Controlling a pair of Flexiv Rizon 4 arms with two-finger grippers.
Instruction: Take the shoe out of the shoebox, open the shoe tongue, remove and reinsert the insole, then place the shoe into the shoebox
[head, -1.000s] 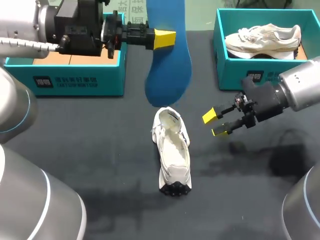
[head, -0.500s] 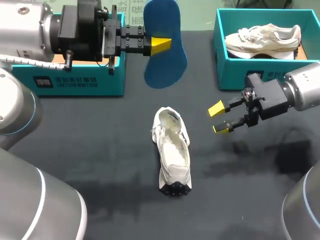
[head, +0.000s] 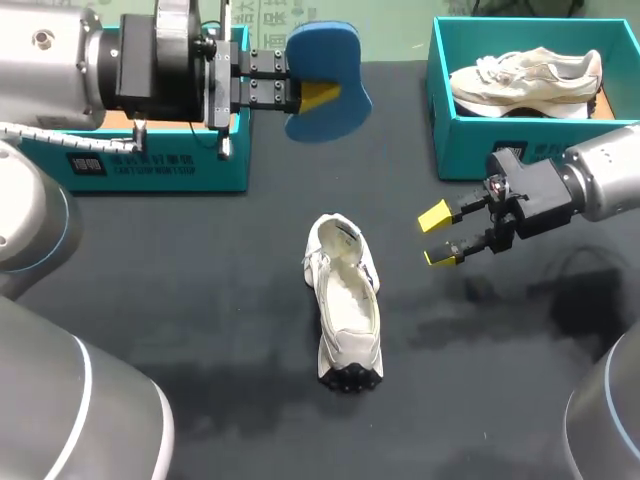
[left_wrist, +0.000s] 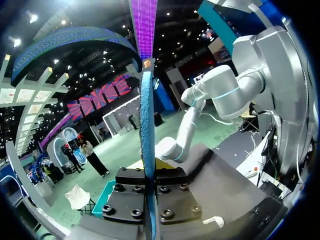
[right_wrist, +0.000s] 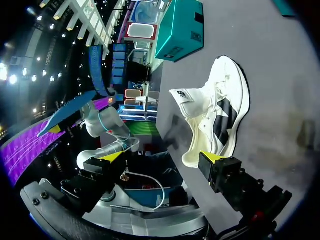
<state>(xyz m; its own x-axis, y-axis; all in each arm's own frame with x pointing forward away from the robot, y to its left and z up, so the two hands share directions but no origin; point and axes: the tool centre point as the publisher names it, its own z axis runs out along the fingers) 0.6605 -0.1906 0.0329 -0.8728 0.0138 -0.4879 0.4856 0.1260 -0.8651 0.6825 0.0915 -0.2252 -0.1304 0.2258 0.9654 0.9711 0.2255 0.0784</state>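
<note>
The right box (head: 460, 150) is teal, with straight walls, and it stands at the far right of the dark table (head: 200, 300). Inside it there is a beige shoe (head: 525, 78) with laces and a thick pale sole. The sole is turned toward the near wall. The left box (head: 150, 165) is of the same teal colour and stands at the far left. The left arm hides most of its inside, and only a brown floor shows.

The white shoe (head: 345, 300) is outside both boxes, on the table near the middle. It stands on its sole with the mouth open upward, and the lining looks soft and pale. In the right wrist view its tongue stands up.

The left fingers (head: 318, 96) are clamped on the blue insole (head: 335, 70), one from each side. They hold it in the air just beside the left box, well apart from the white shoe. The insole is thin and flat with a rounded end. In the left wrist view it shows edge-on as a narrow blue strip.

The right fingers (head: 435, 216) are apart and hold nothing. They hang over the table between the white shoe and the right box.
</note>
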